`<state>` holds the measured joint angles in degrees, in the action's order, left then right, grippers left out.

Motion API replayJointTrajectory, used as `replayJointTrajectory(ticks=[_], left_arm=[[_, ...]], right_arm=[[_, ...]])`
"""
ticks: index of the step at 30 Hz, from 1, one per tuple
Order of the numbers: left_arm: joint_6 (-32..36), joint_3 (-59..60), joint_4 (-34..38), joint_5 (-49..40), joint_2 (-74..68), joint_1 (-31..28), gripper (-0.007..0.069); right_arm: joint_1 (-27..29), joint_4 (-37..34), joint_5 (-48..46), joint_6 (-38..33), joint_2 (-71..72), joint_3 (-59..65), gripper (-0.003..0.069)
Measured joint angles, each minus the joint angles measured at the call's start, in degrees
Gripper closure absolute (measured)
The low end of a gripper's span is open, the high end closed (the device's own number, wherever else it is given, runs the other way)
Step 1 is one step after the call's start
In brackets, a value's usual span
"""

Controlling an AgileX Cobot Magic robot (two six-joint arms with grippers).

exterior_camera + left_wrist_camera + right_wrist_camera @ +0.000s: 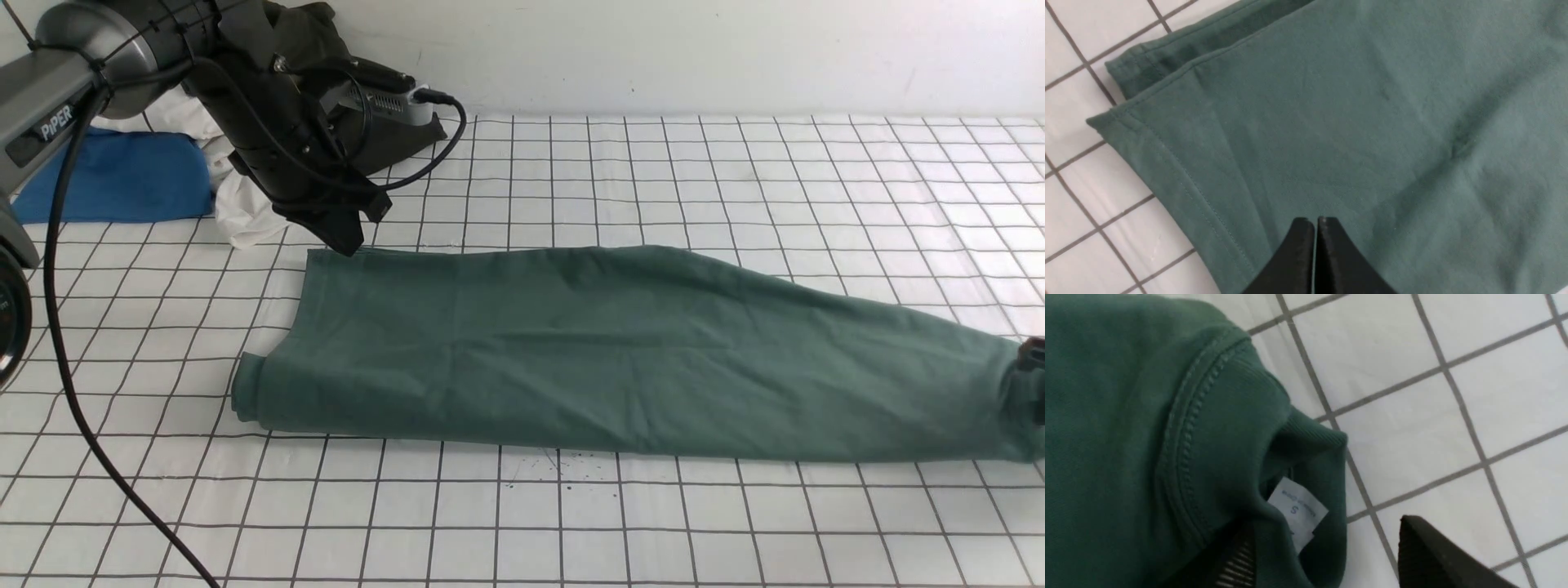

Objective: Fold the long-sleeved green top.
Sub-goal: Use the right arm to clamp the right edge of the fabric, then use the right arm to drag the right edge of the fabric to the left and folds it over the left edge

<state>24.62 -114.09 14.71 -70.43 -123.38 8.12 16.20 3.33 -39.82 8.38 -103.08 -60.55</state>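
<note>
The green long-sleeved top [620, 351] lies folded into one long strip across the gridded table, its hem end to the left and its neck end to the right. My left gripper [349, 242] hangs over the strip's far left corner; in the left wrist view the left gripper [1315, 221] is shut with nothing between its fingers, just above the green top [1355, 114] near its stitched hem. My right gripper [1327, 528] is open at the ribbed collar [1306, 437], beside a white size label [1296, 510]. One finger [1437, 555] is over bare table; the other is partly under collar fabric.
Behind the left arm, along the back wall, lie a bright blue garment [114, 175], a white cloth [241, 208] and a dark olive-black garment [314, 37]. A black cable [61, 359] trails from the arm down the table's left side. The right gripper [1033, 384] shows only at the frame's edge.
</note>
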Motion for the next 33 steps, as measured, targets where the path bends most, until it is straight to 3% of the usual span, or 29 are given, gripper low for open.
replayJointTrajectory(ticks=[5, 9, 14, 15, 17, 18, 21, 29, 33], left_arm=[[0.05, 0.0, 0.05, 0.0, 0.0, 0.0, 0.0632], [0.11, 0.0, 0.05, 0.0, 0.0, 0.0, 0.0632], [0.27, 0.0, 0.0, 0.0, -0.04, 0.0, 0.0632], [0.27, 0.0, 0.0, 0.0, -0.1, 0.0, 0.0631], [0.27, 0.0, 0.0, 0.0, -0.17, 0.0, 0.0631], [0.32, 0.0, 0.0, 0.0, -0.22, 0.0, 0.0631], [0.45, 0.0, 0.0, 0.0, -0.22, 0.0, 0.0631], [2.06, 0.0, -0.05, 0.0, -0.22, 0.0, 0.0631], [2.8, 0.0, -0.05, 0.0, -0.22, 0.0, 0.0631]], right_arm=[[-0.1, -1.54, 2.61, -0.78, -3.23, 0.0, 0.0183], [-0.67, -1.89, 3.02, -2.62, -3.38, 0.0, 0.0214], [-1.24, -2.21, 3.06, -4.26, -3.28, 0.0, 0.0354], [-1.29, -2.34, 3.06, -4.83, -3.28, 0.0, 0.0438], [-1.29, -2.34, 3.06, -5.33, -3.22, 0.0, 0.0497], [-1.29, -2.34, 3.06, -6.25, -2.99, 0.0, 0.0565], [-1.18, -0.35, 2.83, -8.38, -1.23, 0.06, 0.0643], [0.99, 12.35, 1.42, -6.08, 13.16, 0.06, 0.0652], [-0.33, 12.14, -0.99, -5.12, 21.85, -1.94, 0.0652]])
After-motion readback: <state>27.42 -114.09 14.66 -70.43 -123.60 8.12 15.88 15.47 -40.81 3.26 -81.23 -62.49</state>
